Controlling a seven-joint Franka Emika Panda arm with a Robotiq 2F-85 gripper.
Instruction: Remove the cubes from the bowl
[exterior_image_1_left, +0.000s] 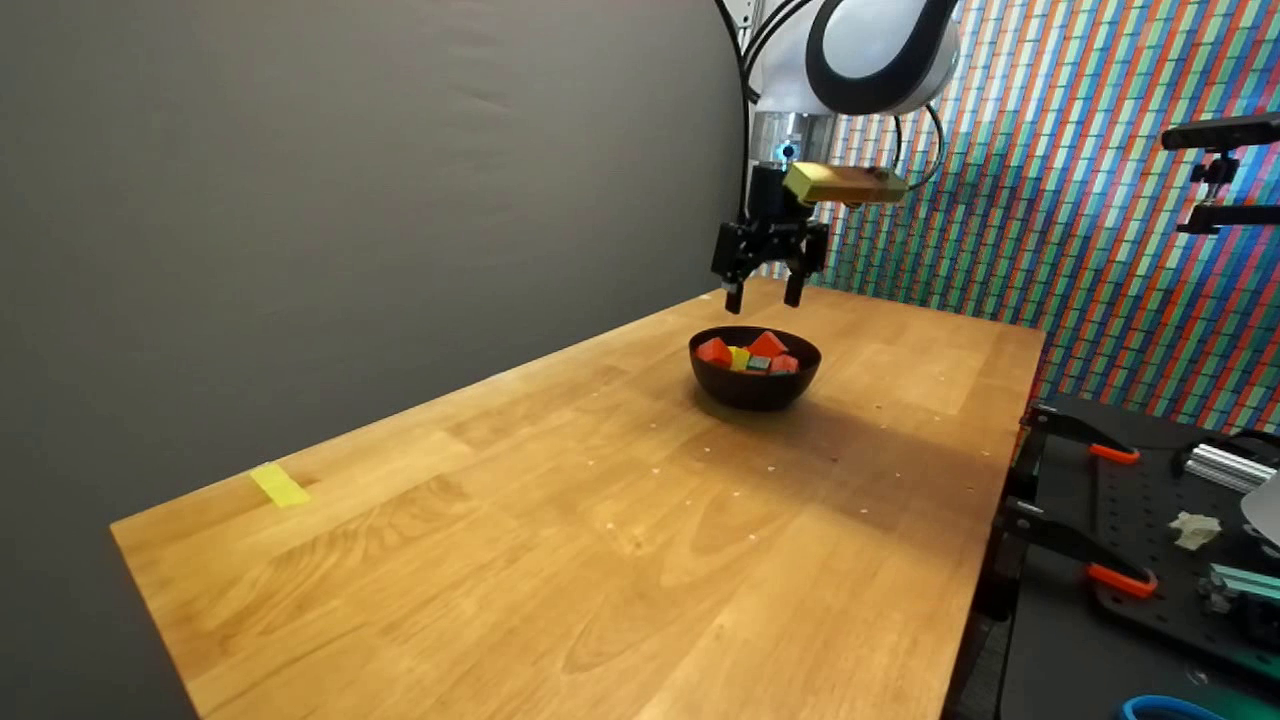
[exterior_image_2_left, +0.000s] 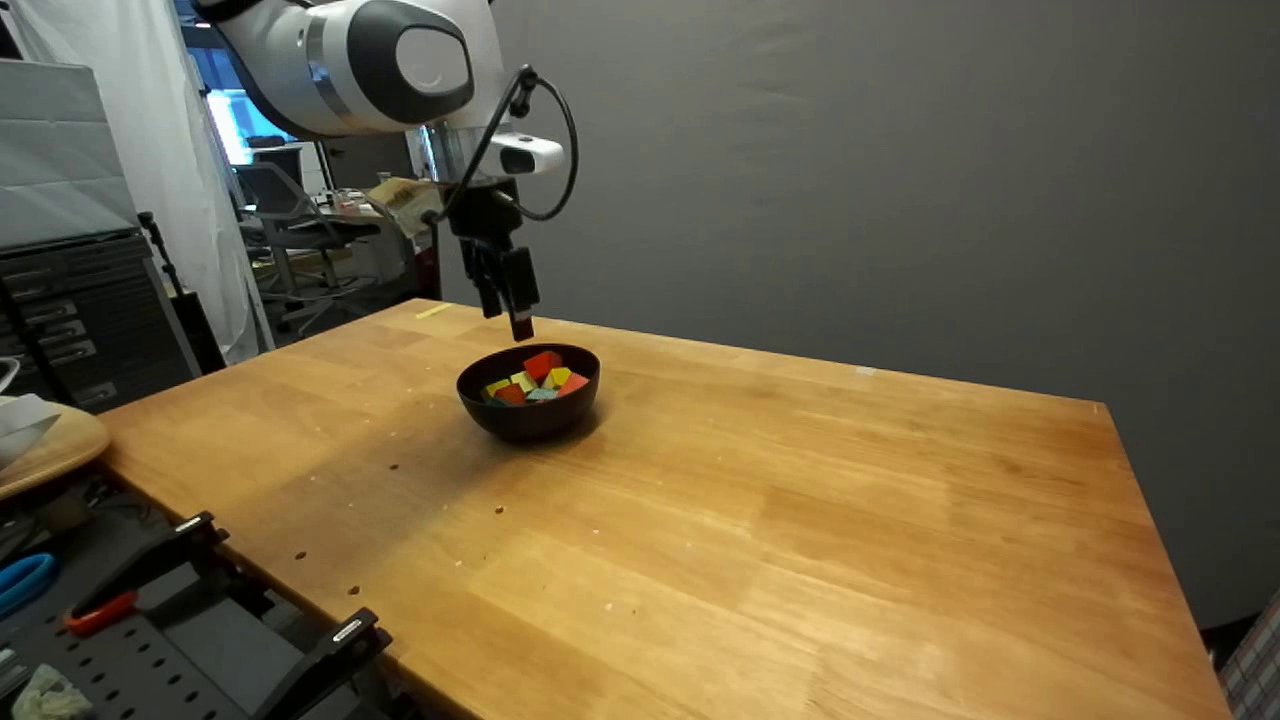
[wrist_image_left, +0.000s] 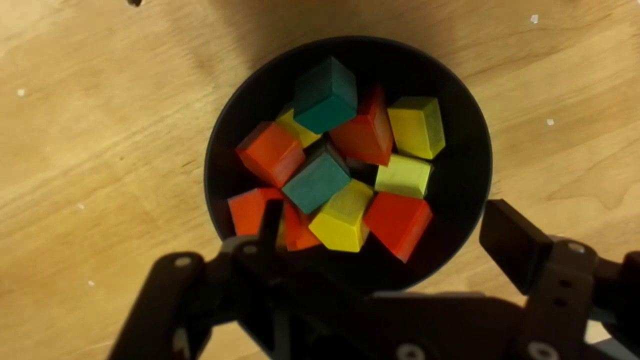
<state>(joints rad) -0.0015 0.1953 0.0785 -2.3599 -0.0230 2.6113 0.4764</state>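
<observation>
While the pincer (exterior_image_1_left: 764, 298) hung above the black bowl (exterior_image_1_left: 755, 391), its fingers (wrist_image_left: 515, 245) stood spread wide and gripped nothing; the step in hand looked like lining up for a grasp. The bowl rested upright on the table (exterior_image_1_left: 480, 600), nearer the long edge along the grey backdrop (exterior_image_1_left: 400, 200) than the opposite edge, and well apart from the corner marked by yellow tape (exterior_image_1_left: 279, 485). All the cubes (wrist_image_left: 316, 184) in sight, red, yellow and teal, lay heaped inside it, so removal seemed not yet done. In the wrist view a finger crossed in front of an orange-red cube (wrist_image_left: 245, 212) while its partner showed beyond the rim, so the pincer did not appear centred on any single cube.

The next move called for a shift and a turn, until both fingertips could pass within the rim and match a cube's flat sides, then a straight descent. The red cube (wrist_image_left: 397, 222) looked a fair choice, since bare bowl beside it left a finger some room. Narrowing the spread beforehand would probably have kept the fingers off the bowl's wall. A lift past the rim and a release on the table would have to follow.
</observation>
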